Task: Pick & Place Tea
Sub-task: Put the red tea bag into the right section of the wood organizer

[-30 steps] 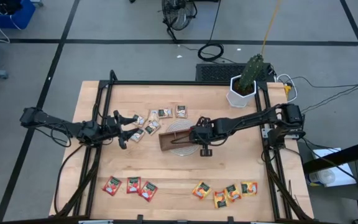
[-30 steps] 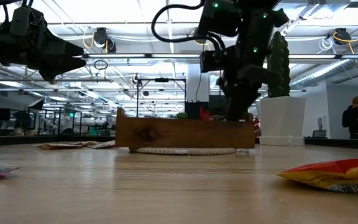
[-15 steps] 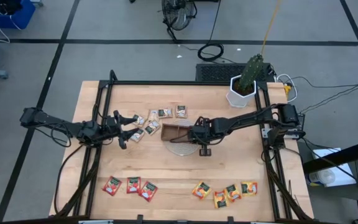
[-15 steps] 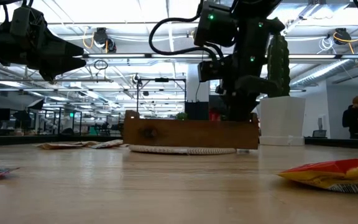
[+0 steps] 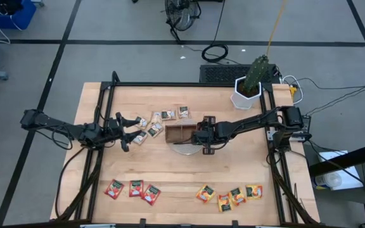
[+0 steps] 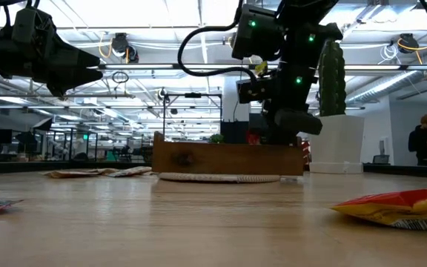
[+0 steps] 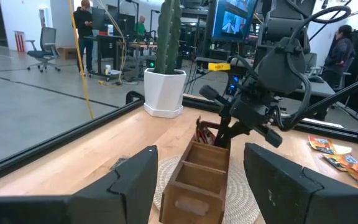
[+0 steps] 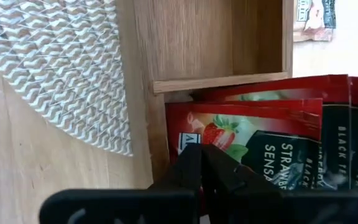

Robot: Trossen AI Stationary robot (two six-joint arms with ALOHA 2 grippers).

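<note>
A brown wooden tray [image 5: 181, 133] lies on a white woven mat [image 5: 184, 149] at mid-table. Red tea sachets [image 8: 247, 134] stand on edge in its right-end compartment. My right gripper [image 8: 207, 165] is shut, its tips down in that compartment in front of them. Loose tea lies flat on the table: beige sachets [image 5: 157, 123] left of the tray, red ones [image 5: 132, 189] near the front left, orange ones [image 5: 230, 195] near the front right. My left gripper [image 7: 197, 186] waits open and level at the table's left, pointing toward the tray. My right gripper slants down from the table's right side into the tray's right-end compartment. Its shut fingertips [image 8: 197, 163] lie against the face of the nearest red sachet [image 8: 229, 127], which stands on edge in the tray. Whether they pinch anything, I cannot tell.
A white pot with a cactus [image 5: 247, 94] stands at the table's far right. Black frame rails [image 5: 106, 114] run along the left and right sides. The bare tabletop shows between the mat and the front sachets. A person [image 6: 425, 141] is far off in the room.
The tray has turned about on the mat: it lay slanted with its left end nearer the front, and now lies straight across the table. My right gripper, shut all the while, has tipped and shifted slightly toward the far edge with the tray's right end.
</note>
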